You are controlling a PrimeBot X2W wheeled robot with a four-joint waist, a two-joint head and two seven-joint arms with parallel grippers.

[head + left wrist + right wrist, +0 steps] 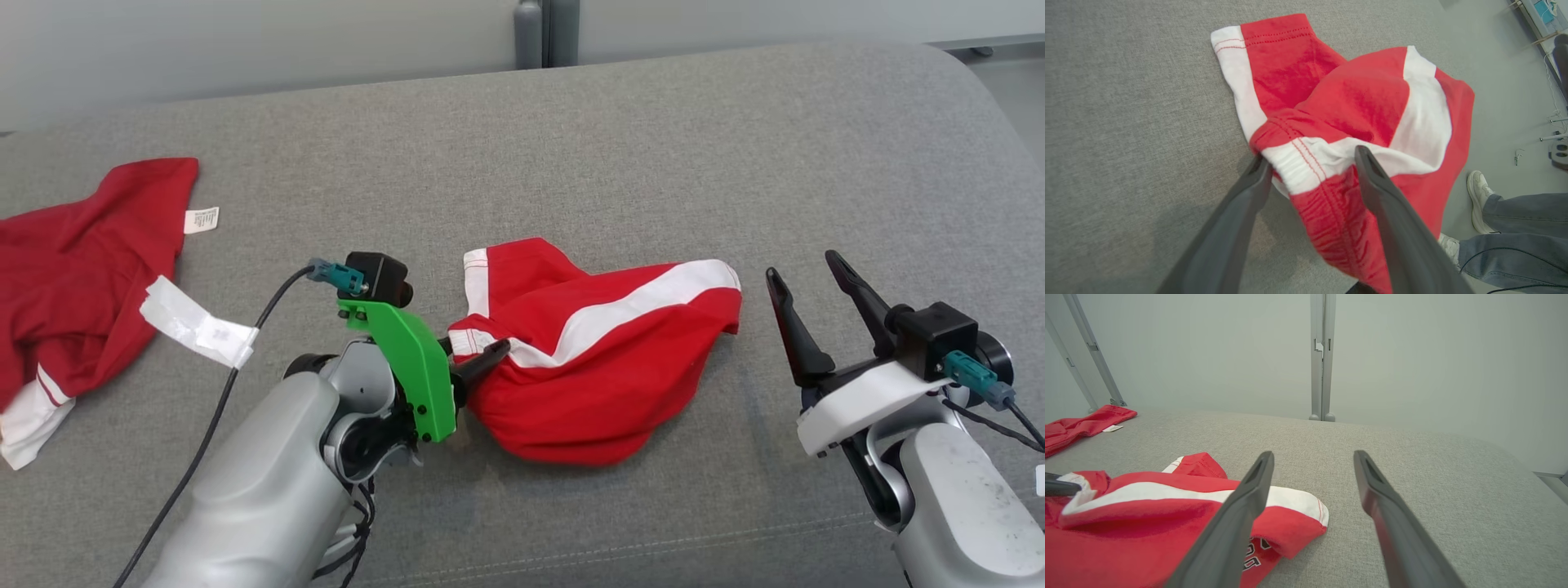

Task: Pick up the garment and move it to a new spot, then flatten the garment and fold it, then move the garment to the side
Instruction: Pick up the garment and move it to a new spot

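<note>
left gripper (1312, 157) jaws spread astride the edge of the garment (604, 367), bunched mid-cushion (571, 147) between 2 arms, likely staged for flattening; right gripper (802, 268) jaws spread, empty, near its right side.

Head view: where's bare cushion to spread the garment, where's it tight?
Free: the grey cushion strip behind the red-and-white garment up to the back edge; also the far-right corner beyond the right gripper. Crowded: the left, between the second red garment and the left gripper.
</note>
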